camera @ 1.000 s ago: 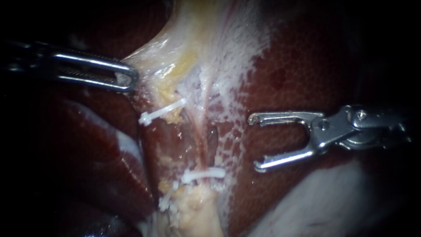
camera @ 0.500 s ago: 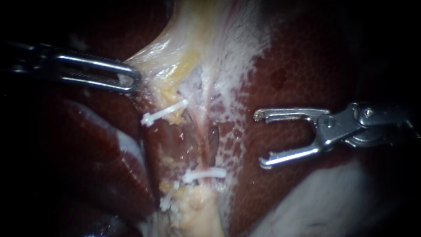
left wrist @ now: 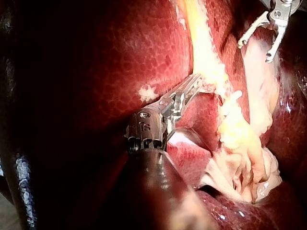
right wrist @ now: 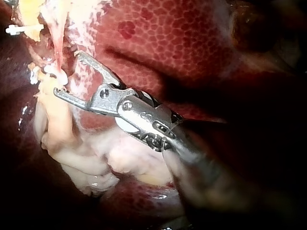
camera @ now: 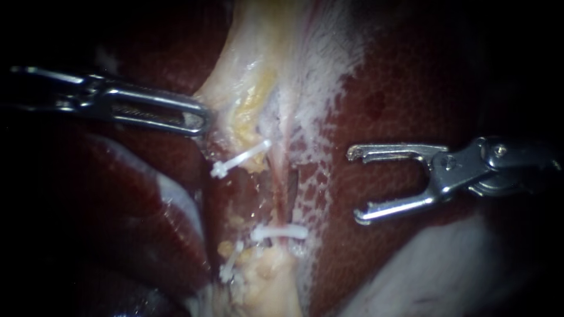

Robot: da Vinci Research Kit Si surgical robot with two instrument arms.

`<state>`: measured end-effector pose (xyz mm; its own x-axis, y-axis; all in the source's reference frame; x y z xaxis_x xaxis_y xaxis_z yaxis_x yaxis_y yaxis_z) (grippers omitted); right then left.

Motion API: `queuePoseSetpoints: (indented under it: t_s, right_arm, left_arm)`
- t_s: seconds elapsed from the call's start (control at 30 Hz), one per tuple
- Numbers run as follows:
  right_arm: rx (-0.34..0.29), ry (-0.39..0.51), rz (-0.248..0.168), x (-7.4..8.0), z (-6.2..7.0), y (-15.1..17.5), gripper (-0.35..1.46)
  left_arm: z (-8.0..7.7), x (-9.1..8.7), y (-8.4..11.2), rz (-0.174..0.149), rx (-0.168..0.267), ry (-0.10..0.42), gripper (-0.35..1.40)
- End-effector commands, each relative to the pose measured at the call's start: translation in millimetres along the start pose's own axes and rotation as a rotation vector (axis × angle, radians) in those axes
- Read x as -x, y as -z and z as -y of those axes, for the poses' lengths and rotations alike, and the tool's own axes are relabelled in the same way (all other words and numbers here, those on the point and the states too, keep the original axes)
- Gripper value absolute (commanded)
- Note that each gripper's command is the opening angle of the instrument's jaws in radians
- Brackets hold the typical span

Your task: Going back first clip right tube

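Across the dark red liver (camera: 411,88) runs a band of pale tissue (camera: 264,70) whose edge your left instrument (camera: 201,120) pinches in its jaws, while your right instrument (camera: 354,186) hovers, jaws spread wide and empty, near the thin tube (camera: 286,188) crossed by a white clip (camera: 279,233), a second clip (camera: 241,159) higher up.
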<state>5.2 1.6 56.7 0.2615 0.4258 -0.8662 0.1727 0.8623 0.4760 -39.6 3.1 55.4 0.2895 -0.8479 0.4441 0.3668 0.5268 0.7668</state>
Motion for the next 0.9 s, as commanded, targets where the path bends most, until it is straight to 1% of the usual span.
queuePoseSetpoints:
  t_s: [0.03,0.13,0.23,0.6,0.9]
  right_arm:
    - [0.000,0.000,0.000,0.0,0.0,0.0,0.60]
    - [0.000,0.005,0.000,0.0,0.0,0.0,0.60]
    - [-0.001,0.005,0.000,-0.1,0.1,0.0,0.60]
    - [0.000,0.011,0.001,-0.1,0.2,0.0,0.60]
    - [0.000,0.011,0.001,-0.1,0.2,0.0,0.60]
  left_arm:
    - [0.1,-0.2,-0.5,-0.007,-0.003,0.003,-0.35]
    - [0.3,-0.6,-1.4,-0.013,-0.008,0.005,-0.35]
    - [0.5,-0.6,-1.7,-0.015,-0.012,0.004,-0.35]
    - [1.2,-0.6,-2.3,-0.017,-0.018,0.002,-0.35]
    - [1.3,-0.7,-2.4,-0.020,-0.017,0.001,-0.35]
